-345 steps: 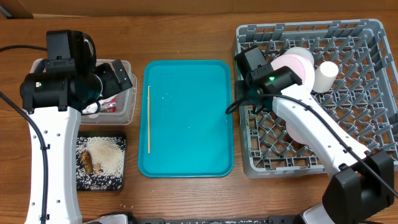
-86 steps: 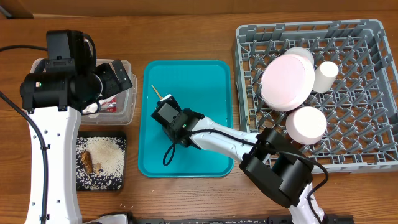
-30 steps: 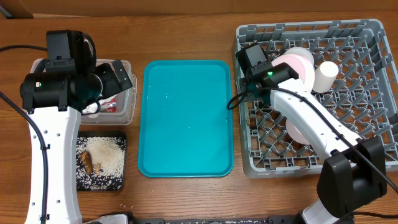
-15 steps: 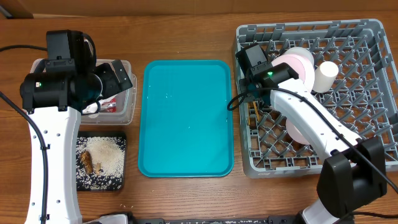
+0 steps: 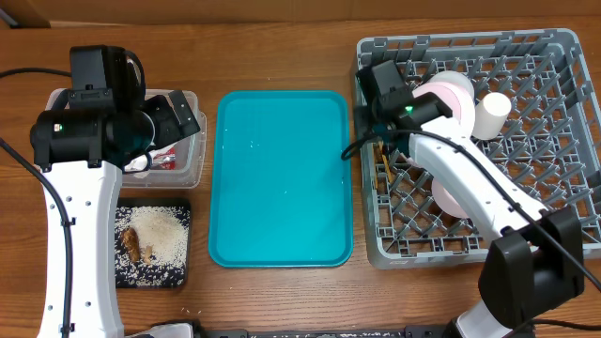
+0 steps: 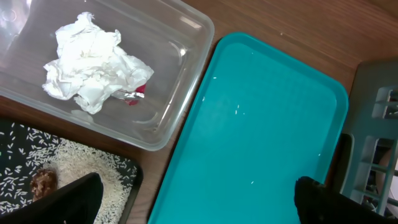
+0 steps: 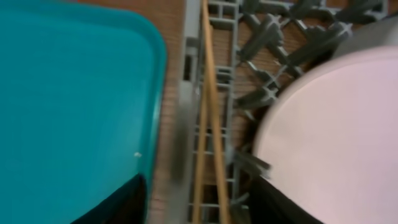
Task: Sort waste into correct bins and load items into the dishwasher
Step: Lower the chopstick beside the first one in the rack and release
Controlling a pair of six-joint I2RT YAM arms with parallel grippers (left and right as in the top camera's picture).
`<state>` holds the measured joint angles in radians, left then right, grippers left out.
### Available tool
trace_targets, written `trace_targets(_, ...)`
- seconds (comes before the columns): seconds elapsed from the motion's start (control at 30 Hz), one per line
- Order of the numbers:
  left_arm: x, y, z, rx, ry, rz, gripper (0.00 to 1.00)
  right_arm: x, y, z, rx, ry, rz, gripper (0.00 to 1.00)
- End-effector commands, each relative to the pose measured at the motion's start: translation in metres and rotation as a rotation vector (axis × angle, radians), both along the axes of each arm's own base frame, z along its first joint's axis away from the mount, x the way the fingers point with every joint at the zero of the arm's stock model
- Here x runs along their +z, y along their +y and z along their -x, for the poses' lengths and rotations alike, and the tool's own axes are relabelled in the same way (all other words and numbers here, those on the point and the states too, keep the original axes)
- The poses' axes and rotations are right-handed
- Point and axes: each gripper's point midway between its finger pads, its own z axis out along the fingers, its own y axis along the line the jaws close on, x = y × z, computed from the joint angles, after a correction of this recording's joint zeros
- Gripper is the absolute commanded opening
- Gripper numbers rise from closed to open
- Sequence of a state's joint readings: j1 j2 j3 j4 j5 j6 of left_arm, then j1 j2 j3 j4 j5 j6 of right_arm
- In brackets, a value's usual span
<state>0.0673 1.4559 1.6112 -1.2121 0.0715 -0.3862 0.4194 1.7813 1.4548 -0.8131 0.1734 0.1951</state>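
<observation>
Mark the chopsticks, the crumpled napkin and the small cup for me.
chopsticks (image 7: 211,118): right wrist view, mid-shaft.
crumpled napkin (image 6: 93,68): left wrist view, centre of the wad.
small cup (image 5: 491,115): overhead view, middle of its white body.

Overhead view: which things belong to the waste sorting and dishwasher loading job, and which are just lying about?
Part of the job: napkin and red wrapper in the clear tub; rice on the black tray; chopsticks, plate and cup in the dish rack.

Just lying about: teal tray; wooden table.
</observation>
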Motion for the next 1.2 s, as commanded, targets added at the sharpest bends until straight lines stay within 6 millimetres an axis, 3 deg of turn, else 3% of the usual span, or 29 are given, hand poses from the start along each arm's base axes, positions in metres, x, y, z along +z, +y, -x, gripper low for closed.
trace_targets(0.0,0.0061,-0.0006,-0.0013,0.004,-0.018,0.001,1.00,0.0296,0.0324,-0.0047,0.087,-0.033,-0.165,0.93)
trace_targets(0.03,0.0060,-0.0006,-0.0014,0.004,-0.017,0.001,1.00,0.0296,0.0354,-0.0035,0.096,-0.027,-0.179,1.00)
trace_targets(1.17,0.0061,-0.0006,-0.0014,0.004,-0.018,0.001,1.00,0.0284,0.0359,-0.0012,0.100,-0.016,-0.184,1.00)
